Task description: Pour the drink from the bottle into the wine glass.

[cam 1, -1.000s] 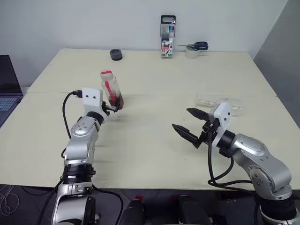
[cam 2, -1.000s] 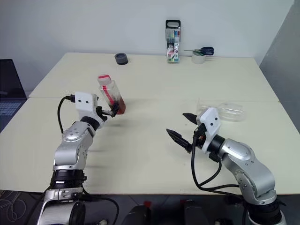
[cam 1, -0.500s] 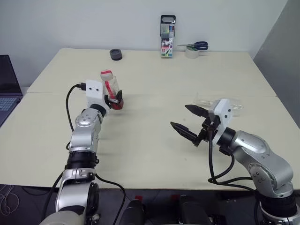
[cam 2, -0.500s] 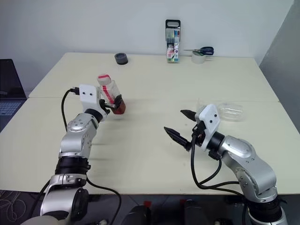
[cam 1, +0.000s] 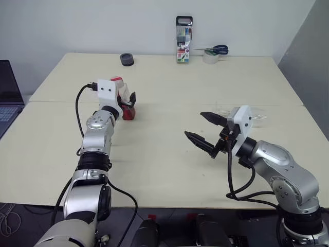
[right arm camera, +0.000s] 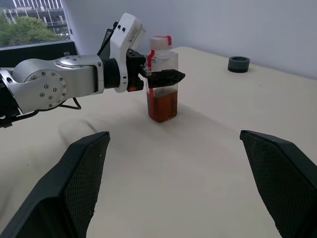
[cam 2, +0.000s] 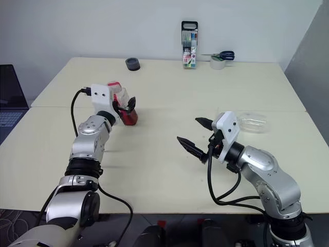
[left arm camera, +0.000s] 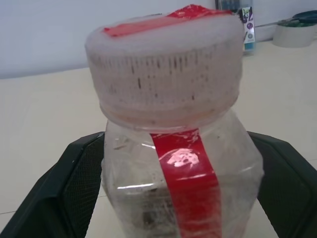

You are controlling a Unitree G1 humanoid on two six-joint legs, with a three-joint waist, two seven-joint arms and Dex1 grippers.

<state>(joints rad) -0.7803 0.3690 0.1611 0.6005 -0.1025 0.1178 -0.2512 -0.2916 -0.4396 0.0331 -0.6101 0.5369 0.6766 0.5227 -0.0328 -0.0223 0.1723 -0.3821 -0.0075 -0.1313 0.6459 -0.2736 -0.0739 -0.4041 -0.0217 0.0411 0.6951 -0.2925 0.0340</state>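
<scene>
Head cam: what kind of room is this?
Probably an office or lab: pale table against a plain wall, laptop at its left, marker case, scissors and tape roll at the back.

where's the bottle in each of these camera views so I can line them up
Left eye view: the bottle stands left of centre on the table, between the left gripper's fingers.
Right eye view: same spot, left of centre.
Left wrist view: close up, cap and neck centred.
Right wrist view: upper middle, upright, drink in its lower part.
Shared landmark in all but the right wrist view: the marker case at the table's far edge.
</scene>
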